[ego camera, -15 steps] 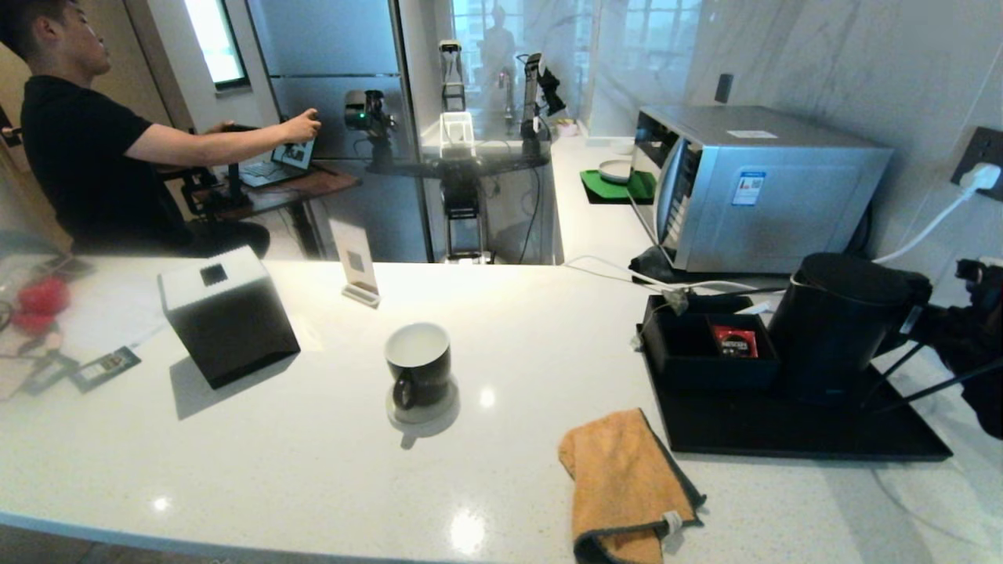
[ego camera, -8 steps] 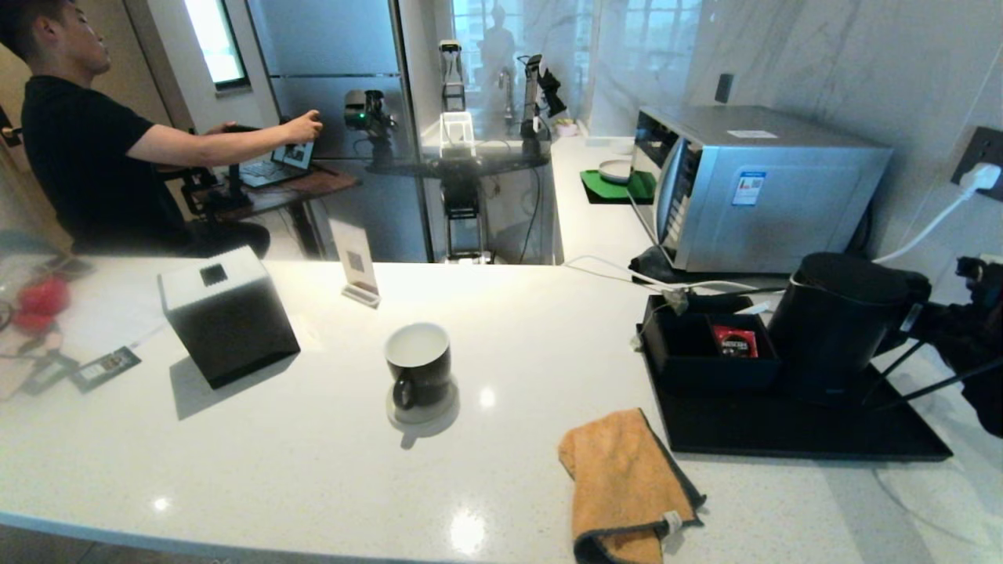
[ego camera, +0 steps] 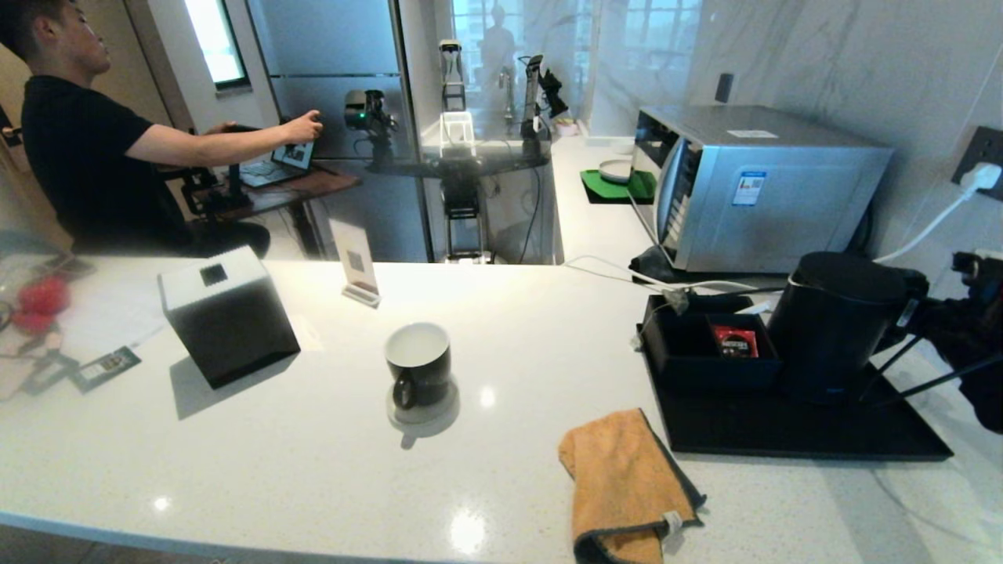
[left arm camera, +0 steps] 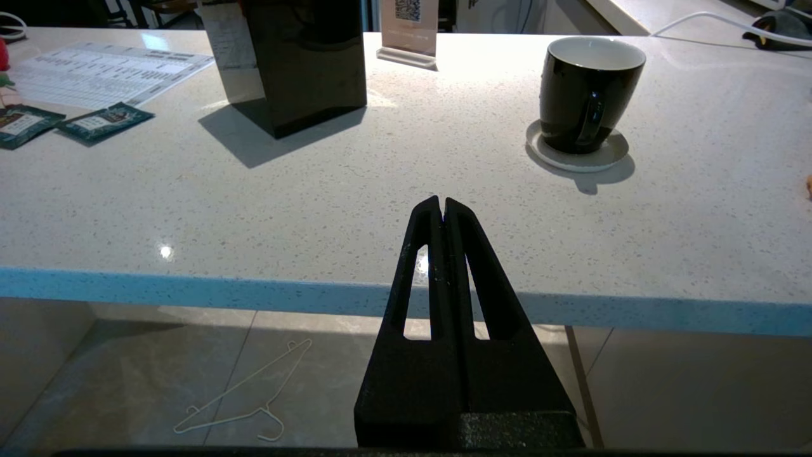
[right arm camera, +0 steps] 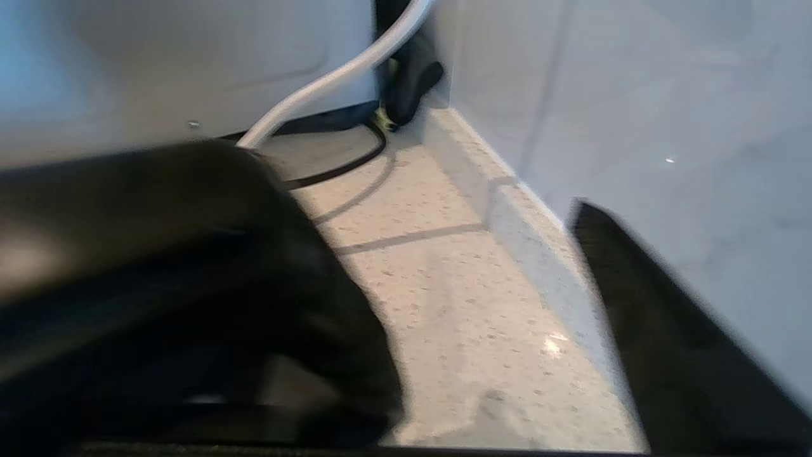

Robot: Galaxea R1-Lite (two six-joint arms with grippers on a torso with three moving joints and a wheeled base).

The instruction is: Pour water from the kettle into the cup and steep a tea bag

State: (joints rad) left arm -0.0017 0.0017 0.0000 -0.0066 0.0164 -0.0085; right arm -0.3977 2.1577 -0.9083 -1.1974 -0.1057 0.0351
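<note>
The black kettle (ego camera: 834, 325) stands upright on a black tray (ego camera: 783, 439) at the right of the counter. My right gripper (ego camera: 928, 313) is at its handle side, against the wall. In the right wrist view this gripper (right arm camera: 431, 254) is open: one finger (right arm camera: 666, 330) shows, bare counter fills the gap, and the kettle's (right arm camera: 158, 266) blurred black mass fills the other side. The black cup (ego camera: 418, 362) with white inside sits on a grey coaster mid-counter. A small tea bag (ego camera: 675, 299) lies at the tray box's corner. My left gripper (left arm camera: 442, 202) is shut, parked below the counter's front edge. No water shows.
A black tissue box (ego camera: 227, 313) and a QR sign (ego camera: 356, 266) stand left of the cup. An orange cloth (ego camera: 627, 486) lies at the front, and a red packet (ego camera: 735, 342) in the tray's box. A microwave (ego camera: 752, 184) stands behind. A person (ego camera: 78, 149) sits far left.
My right gripper has edged slightly toward the kettle's handle. The kettle, the cup and the left gripper have stayed where they were.
</note>
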